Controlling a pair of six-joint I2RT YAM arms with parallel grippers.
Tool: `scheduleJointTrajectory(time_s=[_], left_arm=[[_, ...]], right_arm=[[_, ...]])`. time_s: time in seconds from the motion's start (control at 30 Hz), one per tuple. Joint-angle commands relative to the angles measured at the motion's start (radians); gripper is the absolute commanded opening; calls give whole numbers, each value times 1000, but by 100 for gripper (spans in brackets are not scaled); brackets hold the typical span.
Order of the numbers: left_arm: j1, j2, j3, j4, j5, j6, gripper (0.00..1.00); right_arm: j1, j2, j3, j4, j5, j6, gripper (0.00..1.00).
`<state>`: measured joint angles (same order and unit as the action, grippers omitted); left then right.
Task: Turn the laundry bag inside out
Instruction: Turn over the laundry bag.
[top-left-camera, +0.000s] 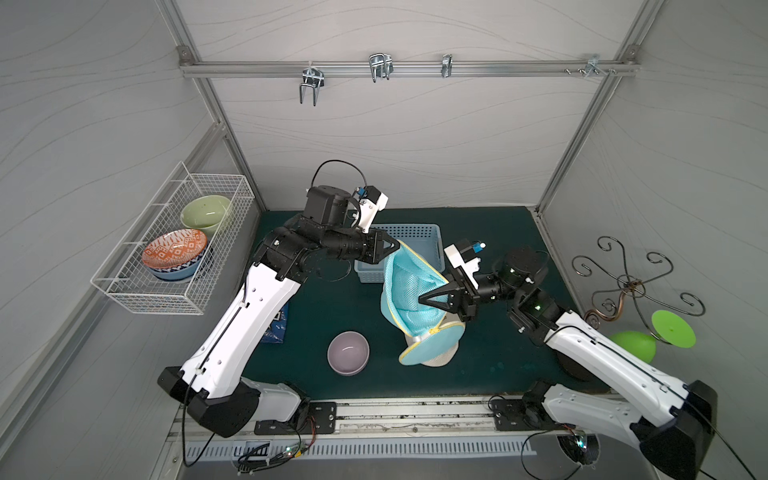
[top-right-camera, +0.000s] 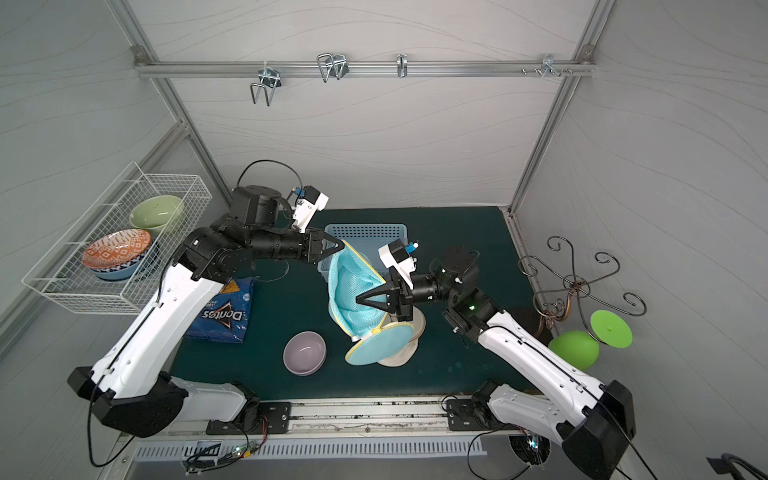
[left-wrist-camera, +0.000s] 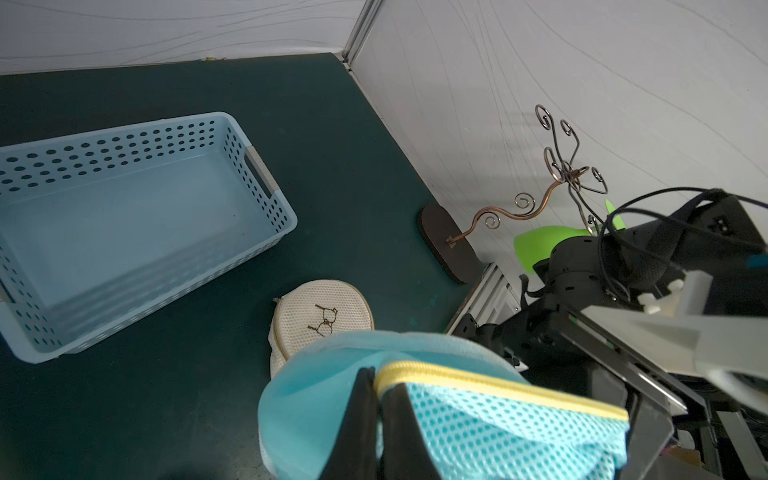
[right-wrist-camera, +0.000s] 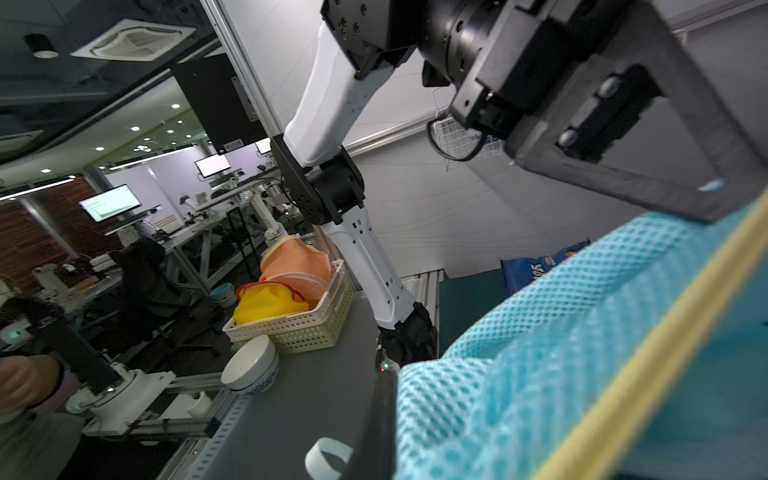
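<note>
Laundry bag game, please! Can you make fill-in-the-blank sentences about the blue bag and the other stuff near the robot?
1. The mesh laundry bag is light blue with a ____ zipper edge.
2. The left jaws and the right jaws are both shut on the ____.
3. Near it sits an empty ____ bowl.
4. The dark blue snack packet says ____ on it.

Missing words: yellow; laundry bag; purple; Doritos.
</note>
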<state>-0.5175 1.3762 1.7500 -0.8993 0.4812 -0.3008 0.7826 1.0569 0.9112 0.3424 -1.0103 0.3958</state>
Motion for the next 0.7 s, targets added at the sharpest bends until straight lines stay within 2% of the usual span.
scheduleJointTrajectory(time_s=[0.0, 0.1, 0.2, 0.3, 0.37, 0.43, 0.53, 0.6, 0.67], left_arm=[[82, 83, 25, 162, -189, -46, 0], [83, 130, 5, 171, -163, -42, 0], [93, 156, -52, 196, -39, -37, 0], [103, 148, -155, 303, 182, -73, 0], [109, 124, -241, 402, 322, -114, 0], [108, 103, -311, 453, 345, -137, 0], [119, 80, -395, 451, 335, -124, 0], [151, 34, -480, 598, 431, -217, 0], [176, -70, -594, 899, 530, -392, 0]], right_arm=[[109, -15, 54, 228, -246, 83, 0], [136, -21, 84, 300, -248, 137, 0], [134, -46, 130, 253, -250, 115, 0], [103, -68, 177, 117, -240, 26, 0], [27, -90, 169, 118, -230, 38, 0], [-38, -94, 151, 229, -228, 139, 0], [-77, -81, 162, 364, -225, 259, 0], [-88, -93, 166, 320, -231, 235, 0], [-84, -120, 147, 200, -219, 153, 0]])
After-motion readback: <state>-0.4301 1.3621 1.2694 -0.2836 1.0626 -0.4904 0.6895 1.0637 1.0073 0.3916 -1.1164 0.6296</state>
